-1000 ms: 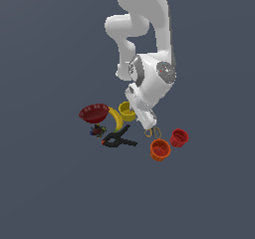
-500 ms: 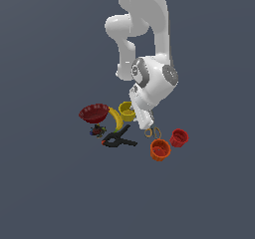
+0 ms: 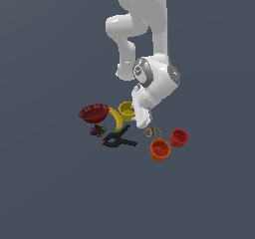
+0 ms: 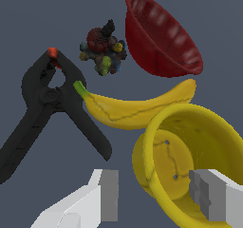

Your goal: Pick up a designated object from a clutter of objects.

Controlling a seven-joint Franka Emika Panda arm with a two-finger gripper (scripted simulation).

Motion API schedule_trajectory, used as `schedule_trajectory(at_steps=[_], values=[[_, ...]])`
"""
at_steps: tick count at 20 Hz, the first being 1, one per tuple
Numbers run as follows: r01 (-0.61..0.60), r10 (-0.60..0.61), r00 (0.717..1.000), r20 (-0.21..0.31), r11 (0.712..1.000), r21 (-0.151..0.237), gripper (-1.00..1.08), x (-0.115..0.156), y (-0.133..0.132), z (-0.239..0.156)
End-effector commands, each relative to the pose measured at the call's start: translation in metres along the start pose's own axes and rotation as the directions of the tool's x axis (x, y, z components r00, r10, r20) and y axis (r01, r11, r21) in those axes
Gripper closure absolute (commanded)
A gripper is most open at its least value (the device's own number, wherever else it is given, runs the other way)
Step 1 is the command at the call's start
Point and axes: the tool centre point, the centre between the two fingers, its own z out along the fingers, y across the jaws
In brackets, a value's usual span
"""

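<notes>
The yellow cup [image 3: 126, 110] stands among the clutter, between the banana [image 3: 117, 119] and my arm. In the wrist view the yellow cup [image 4: 190, 156] is close and tilted, its mouth facing the camera. My gripper [image 3: 143, 119] hangs just beside the cup on the exterior view's right. In the wrist view the gripper [image 4: 159, 194] is open and empty. One finger [image 4: 110, 194] is outside the cup. The other finger [image 4: 209, 194] overlaps the cup's rim.
The dark red bowl [image 3: 93, 113], the multicoloured toy [image 3: 97, 130] and the black clamp [image 3: 118, 139] lie on the exterior view's left of the cup. The scissors [image 3: 153, 132], orange cup [image 3: 160, 149] and red cup [image 3: 179, 138] lie on its right.
My gripper has come down a little, closer to the yellow cup. The objects have not moved.
</notes>
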Motion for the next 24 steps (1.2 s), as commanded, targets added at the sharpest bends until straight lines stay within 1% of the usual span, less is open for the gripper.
schedule_trajectory(at_steps=[1, 8, 16, 24], values=[[-0.061, 0.061, 0.998, -0.018, 0.998, 0.01, -0.2, 0.001, 0.001, 0.0], [-0.126, 0.128, 0.991, -0.045, 0.992, 0.03, -0.2, 0.002, 0.002, -0.001], [-0.136, 0.138, 0.989, -0.049, 0.99, 0.034, -0.2, 0.002, 0.002, 0.0], [-0.139, 0.14, 0.989, -0.049, 0.99, 0.034, -0.2, 0.004, 0.002, 0.023]])
